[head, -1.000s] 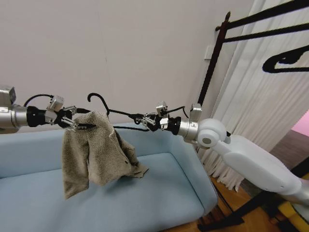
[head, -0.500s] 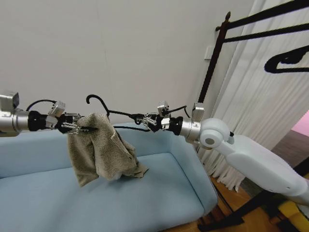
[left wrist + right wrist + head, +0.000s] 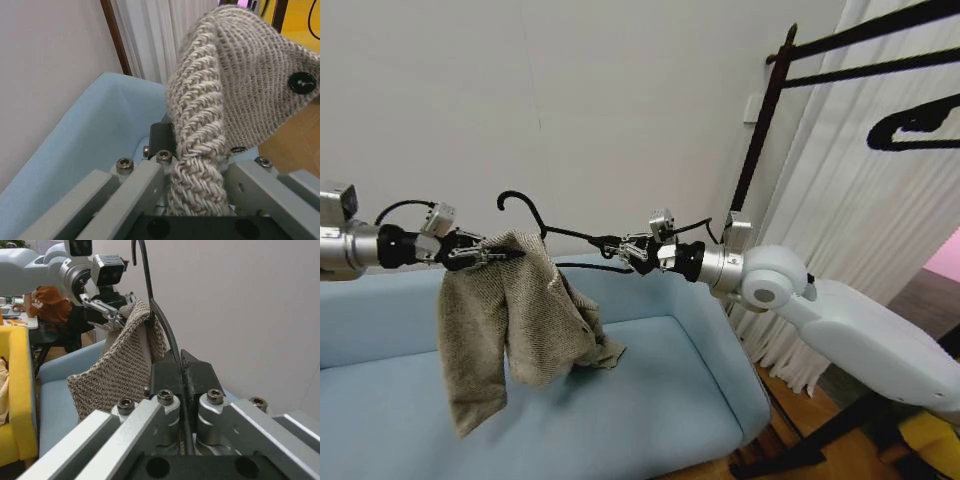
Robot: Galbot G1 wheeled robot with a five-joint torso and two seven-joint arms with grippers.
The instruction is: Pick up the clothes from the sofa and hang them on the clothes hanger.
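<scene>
Above the pale blue sofa (image 3: 660, 400), left claw (image 3: 485, 255) pinching the beige knitted cardigan (image 3: 515, 310) by its ribbed edge, right claw (image 3: 620, 247) clamped on the black wire hanger (image 3: 575, 236); soft, stretchy, probably safest held there.

sweater (image 3: 510, 310): beige-grey, herringbone knit | button (image 3: 302, 82): dark, possibly black | hanger (image 3: 164, 327): black | sofa (image 3: 650, 400): pale blue | rack (image 3: 760, 130): dark brown-black | curtain (image 3: 860, 220): white

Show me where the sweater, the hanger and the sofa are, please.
sweater (image 3: 510, 310): head view, on the knitted body hanging down.
hanger (image 3: 166, 332): right wrist view, on the black wire just below the hook.
sofa (image 3: 650, 400): head view, on the bare blue seat cushion.
</scene>
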